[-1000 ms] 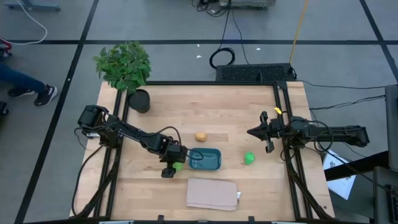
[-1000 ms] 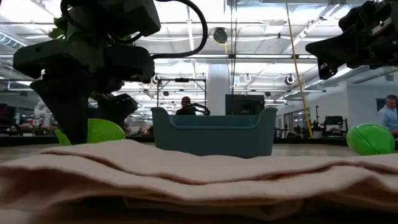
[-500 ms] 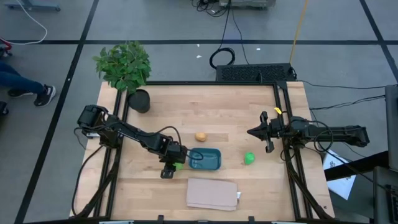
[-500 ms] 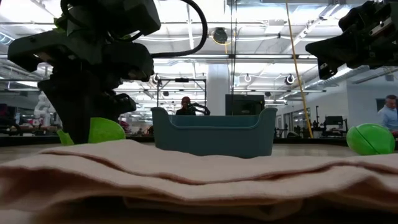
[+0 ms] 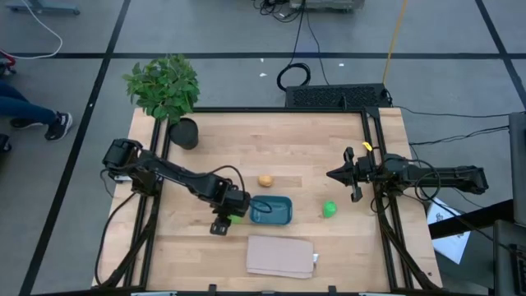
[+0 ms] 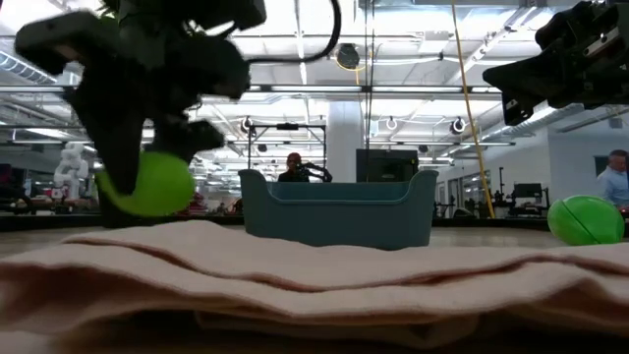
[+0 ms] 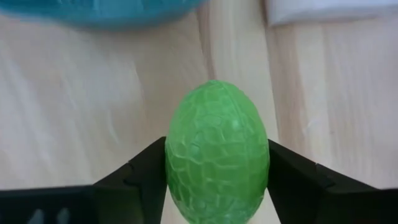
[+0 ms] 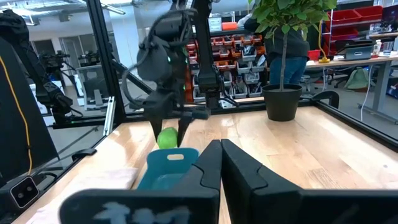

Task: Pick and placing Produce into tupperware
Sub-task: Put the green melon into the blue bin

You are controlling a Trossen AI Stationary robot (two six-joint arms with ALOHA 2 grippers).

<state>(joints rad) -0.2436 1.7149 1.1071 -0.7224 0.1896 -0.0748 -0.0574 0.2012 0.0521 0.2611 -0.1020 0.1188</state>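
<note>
Upright green fruit (image 7: 217, 149) between left jaws

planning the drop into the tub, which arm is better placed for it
Left. The left gripper is shut on a green fruit, lifted just beside the teal tupperware. The right gripper hangs farther off over the table's right side, shut and holding nothing.

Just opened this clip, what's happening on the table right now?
The left gripper is shut on a green fruit, holding it clear of the table just beside the teal tupperware, which looks empty. A second green fruit and an orange-tan fruit lie on the wood outside it. The right gripper waits raised near the table's right side, fingers shut. A beige cloth lies at the front edge.
</note>
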